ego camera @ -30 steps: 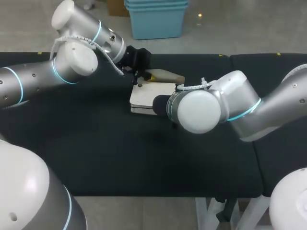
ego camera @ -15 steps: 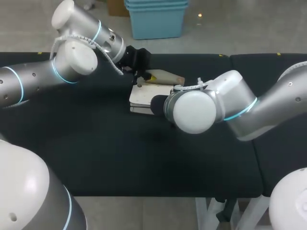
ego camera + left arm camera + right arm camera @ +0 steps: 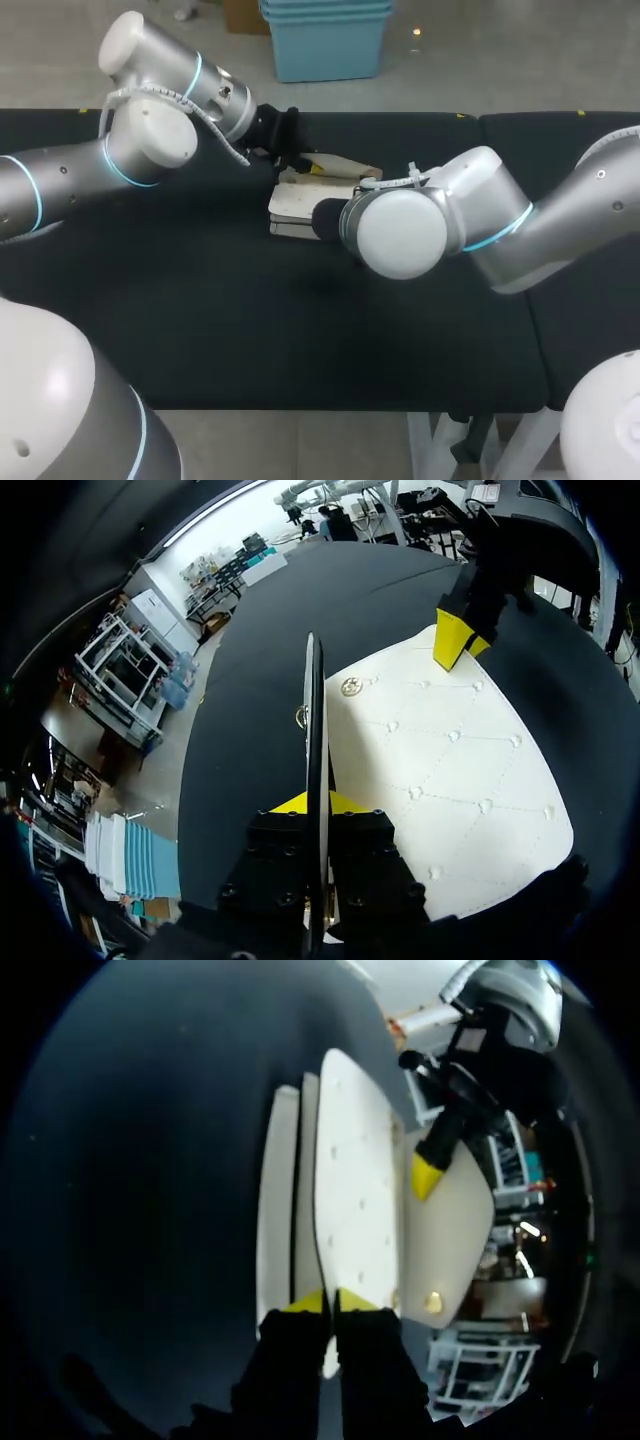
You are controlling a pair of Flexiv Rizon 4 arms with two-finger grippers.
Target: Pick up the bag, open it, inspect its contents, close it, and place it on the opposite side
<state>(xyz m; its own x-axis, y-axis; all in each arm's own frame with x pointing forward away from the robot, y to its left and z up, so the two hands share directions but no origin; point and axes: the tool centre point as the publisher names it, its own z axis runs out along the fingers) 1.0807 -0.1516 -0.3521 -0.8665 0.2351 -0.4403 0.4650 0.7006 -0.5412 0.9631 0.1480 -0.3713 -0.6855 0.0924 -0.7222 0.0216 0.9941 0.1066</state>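
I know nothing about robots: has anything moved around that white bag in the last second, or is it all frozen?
The left arm drew back slightly toward its own side, and the flap it holds now sits a little lower. The right arm edged toward the table's middle. The left end effector stays shut and the right end effector has just closed on the white bag, which kept its spot.

— What sort of place are you working in?
— A robotics lab, by the look of your bench. The table (image 3: 200,330) is covered in matte black and stands on white metal legs.
— What else tells you that?
— Your left arm (image 3: 70,175) and right arm (image 3: 520,230) are silver machines with lit blue rings at the joints. They meet over one white bag (image 3: 300,200).
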